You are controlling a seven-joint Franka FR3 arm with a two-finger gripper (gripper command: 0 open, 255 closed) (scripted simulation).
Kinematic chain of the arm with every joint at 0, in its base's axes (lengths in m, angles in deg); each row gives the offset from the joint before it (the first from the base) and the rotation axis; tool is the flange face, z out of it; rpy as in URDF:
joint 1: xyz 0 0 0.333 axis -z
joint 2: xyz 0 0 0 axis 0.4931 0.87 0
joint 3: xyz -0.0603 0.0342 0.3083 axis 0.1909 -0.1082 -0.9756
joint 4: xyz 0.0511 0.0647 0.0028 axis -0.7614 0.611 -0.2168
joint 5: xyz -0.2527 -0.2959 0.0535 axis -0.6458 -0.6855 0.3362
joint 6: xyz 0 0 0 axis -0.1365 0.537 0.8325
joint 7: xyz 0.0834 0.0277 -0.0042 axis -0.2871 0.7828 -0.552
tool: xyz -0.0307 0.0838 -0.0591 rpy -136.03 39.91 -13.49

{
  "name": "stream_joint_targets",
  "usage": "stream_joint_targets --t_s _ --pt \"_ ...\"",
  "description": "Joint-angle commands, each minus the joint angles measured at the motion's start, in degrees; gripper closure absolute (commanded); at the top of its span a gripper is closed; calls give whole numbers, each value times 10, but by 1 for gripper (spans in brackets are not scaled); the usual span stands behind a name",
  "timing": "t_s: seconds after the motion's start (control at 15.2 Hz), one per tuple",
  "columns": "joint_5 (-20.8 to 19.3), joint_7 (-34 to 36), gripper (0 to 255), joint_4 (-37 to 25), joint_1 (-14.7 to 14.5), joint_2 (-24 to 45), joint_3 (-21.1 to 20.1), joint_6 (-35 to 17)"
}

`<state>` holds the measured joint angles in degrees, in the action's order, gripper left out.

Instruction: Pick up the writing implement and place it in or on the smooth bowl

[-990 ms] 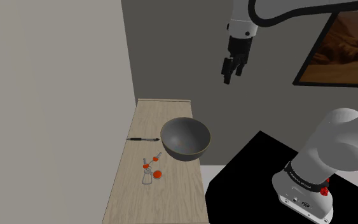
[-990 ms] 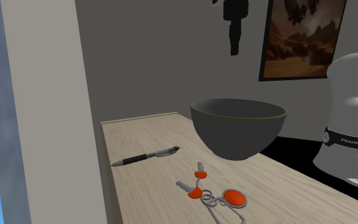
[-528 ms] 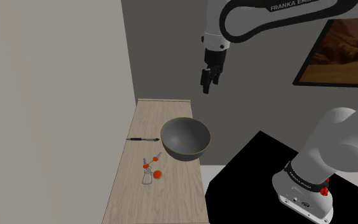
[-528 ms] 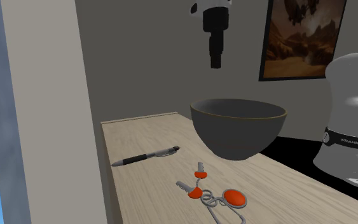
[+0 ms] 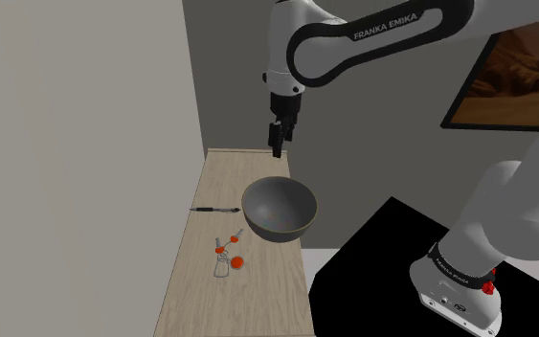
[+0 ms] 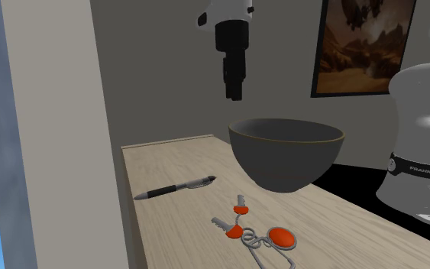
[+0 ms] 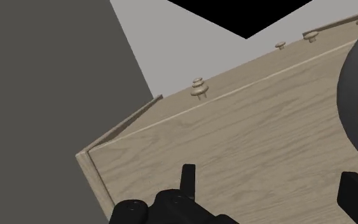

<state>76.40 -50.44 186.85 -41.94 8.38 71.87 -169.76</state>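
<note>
So the gripper [image 5: 277, 146] hangs high over the far end of the wooden table [image 5: 200, 287], fingers apart, holding nothing. The pen [image 5: 213, 209] lies flat well below it, toward the shoulder view's lower left. Its long axis runs across the tabletop, one end near the grey bowl [image 5: 279, 209]. Orange-tagged keys [image 5: 229, 257] sit close by, and I'd guess the bowl's side crowds the approach.

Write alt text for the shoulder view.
A white arm holds its black jaws above the far end of a wooden top, beyond a dark grey bowl. A pen lies left of the bowl; keys with orange tags lie nearer the camera.
</note>
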Motion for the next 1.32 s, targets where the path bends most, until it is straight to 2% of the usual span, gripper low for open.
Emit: stream_joint_targets --t_s 0.0,0.99,1.25 --pt "1 -10 0 -17 -10 29 -10 -13" --pt "-30 -67 0 -210 -92 261 -77 -59" --pt "-35 -67 0 -205 -97 276 -77 -79"
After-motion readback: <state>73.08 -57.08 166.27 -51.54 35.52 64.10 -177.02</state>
